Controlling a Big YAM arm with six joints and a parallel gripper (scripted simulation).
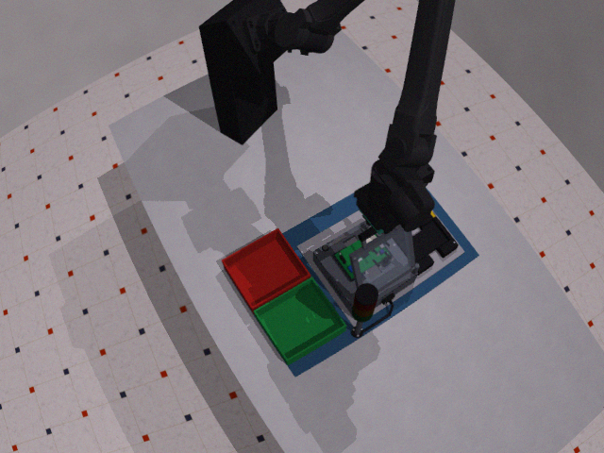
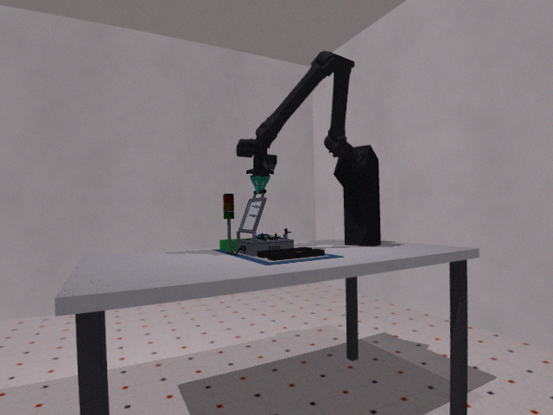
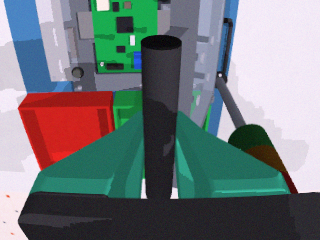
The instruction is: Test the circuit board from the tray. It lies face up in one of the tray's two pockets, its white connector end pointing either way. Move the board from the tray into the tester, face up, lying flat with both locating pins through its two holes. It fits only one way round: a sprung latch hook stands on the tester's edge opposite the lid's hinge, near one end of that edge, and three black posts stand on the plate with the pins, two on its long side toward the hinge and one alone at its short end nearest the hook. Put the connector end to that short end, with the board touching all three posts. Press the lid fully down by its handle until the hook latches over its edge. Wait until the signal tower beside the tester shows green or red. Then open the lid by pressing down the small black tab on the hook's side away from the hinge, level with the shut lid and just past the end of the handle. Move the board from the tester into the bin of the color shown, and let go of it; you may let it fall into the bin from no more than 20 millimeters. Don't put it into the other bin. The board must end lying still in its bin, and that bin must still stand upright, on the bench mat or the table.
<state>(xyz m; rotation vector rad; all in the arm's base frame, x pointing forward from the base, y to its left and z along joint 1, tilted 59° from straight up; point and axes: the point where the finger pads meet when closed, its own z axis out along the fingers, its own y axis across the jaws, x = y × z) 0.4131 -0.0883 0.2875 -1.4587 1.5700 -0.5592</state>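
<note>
The green circuit board (image 3: 126,23) (image 1: 348,258) lies face up on the tester's plate, its white connector end at the top edge in the wrist view. The see-through lid (image 1: 382,265) (image 2: 252,214) stands tilted over the tester (image 2: 265,245), partly lowered. My gripper (image 3: 159,121) (image 2: 259,185) is above the tester. Its green fingers are shut on the lid's black bar handle (image 3: 162,114) at the lid's upper edge. The signal tower (image 1: 364,302) stands beside the tester (image 2: 228,205); none of its lamps looks lit.
The red bin (image 1: 265,268) and green bin (image 1: 299,322) stand side by side left of the tester on the blue mat. The black tray (image 1: 439,239) lies on the tester's other side, partly hidden by my arm. The arm's base block (image 1: 239,68) stands at the back.
</note>
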